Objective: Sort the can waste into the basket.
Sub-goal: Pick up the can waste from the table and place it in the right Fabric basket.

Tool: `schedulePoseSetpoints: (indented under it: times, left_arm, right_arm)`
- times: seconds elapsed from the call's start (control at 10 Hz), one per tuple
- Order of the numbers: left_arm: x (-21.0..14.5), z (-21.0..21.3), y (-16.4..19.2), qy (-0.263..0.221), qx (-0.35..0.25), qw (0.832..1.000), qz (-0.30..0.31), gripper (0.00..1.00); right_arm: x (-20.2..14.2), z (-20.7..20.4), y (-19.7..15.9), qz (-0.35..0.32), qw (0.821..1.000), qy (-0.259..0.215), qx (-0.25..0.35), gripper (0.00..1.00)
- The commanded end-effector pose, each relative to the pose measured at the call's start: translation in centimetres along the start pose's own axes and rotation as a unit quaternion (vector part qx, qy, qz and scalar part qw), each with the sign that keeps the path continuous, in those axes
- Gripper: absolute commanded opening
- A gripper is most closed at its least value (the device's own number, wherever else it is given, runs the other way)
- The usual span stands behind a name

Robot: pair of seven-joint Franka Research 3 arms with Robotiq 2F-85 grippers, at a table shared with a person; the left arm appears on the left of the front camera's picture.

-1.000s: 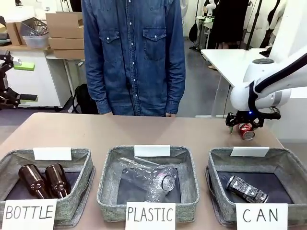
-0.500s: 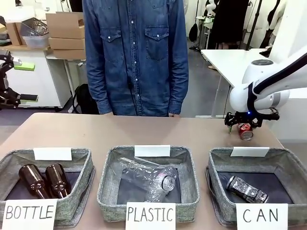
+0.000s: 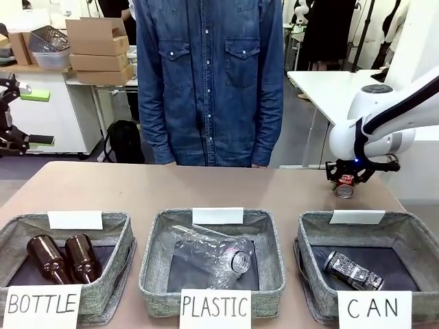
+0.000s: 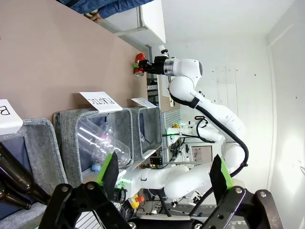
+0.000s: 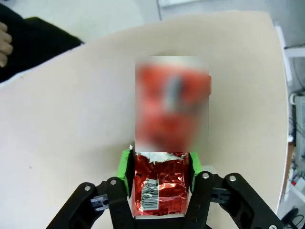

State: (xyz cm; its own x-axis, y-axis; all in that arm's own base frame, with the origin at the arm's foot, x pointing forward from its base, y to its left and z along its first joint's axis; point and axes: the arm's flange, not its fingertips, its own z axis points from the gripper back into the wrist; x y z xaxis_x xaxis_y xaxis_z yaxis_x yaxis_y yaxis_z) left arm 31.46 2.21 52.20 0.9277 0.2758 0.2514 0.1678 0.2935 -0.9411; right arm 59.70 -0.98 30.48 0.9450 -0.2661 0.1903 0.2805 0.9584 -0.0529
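A crushed red can [image 3: 344, 185] rests on the table at the far right, behind the basket signed "CAN" [image 3: 405, 233]. My right gripper [image 3: 346, 179] is shut on it; in the right wrist view its green pads [image 5: 125, 172] press both sides of the red can [image 5: 159, 188]. A silver and black can [image 3: 352, 270] lies on the dark lining of that basket. In the left wrist view my left gripper [image 4: 164, 176] stands open with nothing between its fingers, and the red can [image 4: 139, 65] shows far off.
A basket signed "PLASTIC" [image 3: 156, 247] holds a clear bottle [image 3: 212, 256]. A basket signed "BOTTLE" [image 3: 118, 243] holds two brown bottles [image 3: 65, 258]. A person in a denim shirt [image 3: 209, 75] stands at the far edge. The table's right edge lies close to the red can.
My right gripper has turned the red can, so its end now faces the front camera. The person has shifted to the right.
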Motion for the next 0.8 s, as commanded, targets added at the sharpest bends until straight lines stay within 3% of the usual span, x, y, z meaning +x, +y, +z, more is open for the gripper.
schedulePoseSetpoints:
  times: [0.0, 0.1, 0.2, 0.5, 0.6, 0.7]
  left_arm:
    - [-0.1, 0.2, -0.1, 0.005, 0.002, 1.000, -0.005, 1.00]
    - [-0.1, 0.2, -0.1, 0.005, 0.002, 1.000, -0.005, 1.00]
    - [-0.1, 0.2, -0.1, 0.005, 0.002, 1.000, -0.005, 1.00]
    - [-0.1, 0.2, -0.1, 0.005, 0.002, 1.000, -0.005, 1.00]
    - [-0.1, 0.2, -0.1, 0.005, 0.002, 1.000, -0.005, 1.00]
    - [-0.1, 0.2, -0.1, 0.005, 0.002, 1.000, -0.005, 1.00]
  right_arm:
    - [-0.7, 0.1, 0.0, -0.017, 1.000, -0.011, -0.004, 0.13]
    - [-0.8, 0.0, -0.1, -0.017, 1.000, -0.009, -0.004, 0.04]
    - [-0.8, 0.0, -0.1, -0.017, 1.000, -0.006, -0.003, 0.00]
    - [-0.9, 0.0, -0.2, -0.015, 1.000, -0.003, -0.004, 0.00]
    - [-1.4, 1.0, -0.3, -0.010, 1.000, 0.005, 0.009, 0.00]
    - [-2.5, 4.3, -0.9, 0.012, 0.999, -0.016, 0.030, 0.00]
